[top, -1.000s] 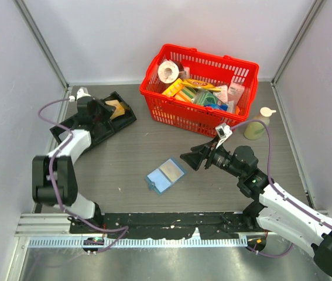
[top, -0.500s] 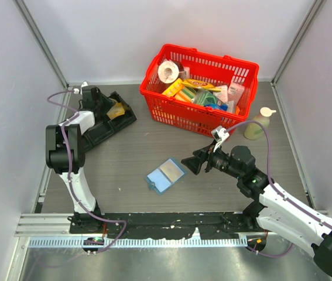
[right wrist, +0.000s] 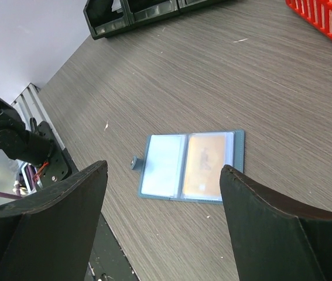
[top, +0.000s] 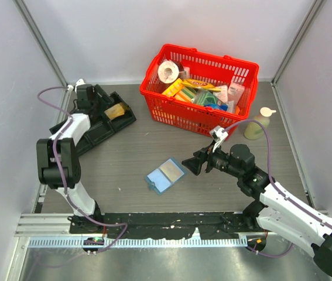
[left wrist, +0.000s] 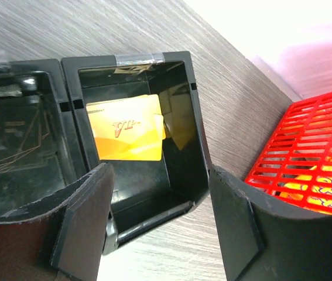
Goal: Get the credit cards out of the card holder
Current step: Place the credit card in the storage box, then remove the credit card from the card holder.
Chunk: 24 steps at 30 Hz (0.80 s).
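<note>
Where the desk (top: pixel 125 158) lies nearest the arm bases, the holder (right wrist: pixel 190 165) rests open and flat, a tan card (right wrist: pixel 208 164) showing through one clear pocket and the panel beside it pale blue. Just to its right in the top view, the right gripper (top: pixel 190 164) hovers well above the desk, pointed at the holder, with its jaws spread wide — nothing between them, nothing touched. Farther back on the left, a black tray (left wrist: pixel 196 134) sits near the wall, and an orange card (left wrist: pixel 125 136) lies inside its end compartment. Over that compartment hangs the left gripper (left wrist: pixel 158 175), jaws well apart and empty. A red basket (top: pixel 180 120) of goods stands at the far side — a pale bottle (top: pixel 258 124) just right of it.
</note>
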Each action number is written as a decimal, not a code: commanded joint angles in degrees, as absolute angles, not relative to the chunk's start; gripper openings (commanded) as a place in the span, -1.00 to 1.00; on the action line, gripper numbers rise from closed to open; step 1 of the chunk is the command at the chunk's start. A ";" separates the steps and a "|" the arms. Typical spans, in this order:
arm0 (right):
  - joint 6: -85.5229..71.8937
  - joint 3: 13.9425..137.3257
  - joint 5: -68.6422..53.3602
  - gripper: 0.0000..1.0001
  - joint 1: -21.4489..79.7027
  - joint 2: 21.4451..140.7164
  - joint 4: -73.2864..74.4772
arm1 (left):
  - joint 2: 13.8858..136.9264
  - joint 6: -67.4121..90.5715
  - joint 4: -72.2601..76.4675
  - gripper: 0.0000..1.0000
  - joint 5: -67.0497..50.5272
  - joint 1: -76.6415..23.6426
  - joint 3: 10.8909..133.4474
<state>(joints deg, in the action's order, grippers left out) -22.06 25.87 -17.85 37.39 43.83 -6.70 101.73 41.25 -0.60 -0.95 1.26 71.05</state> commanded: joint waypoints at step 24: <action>-22.94 35.59 -16.79 0.50 41.39 67.31 -1.76 | 51.41 50.00 -13.80 0.18 6.59 -42.44 37.89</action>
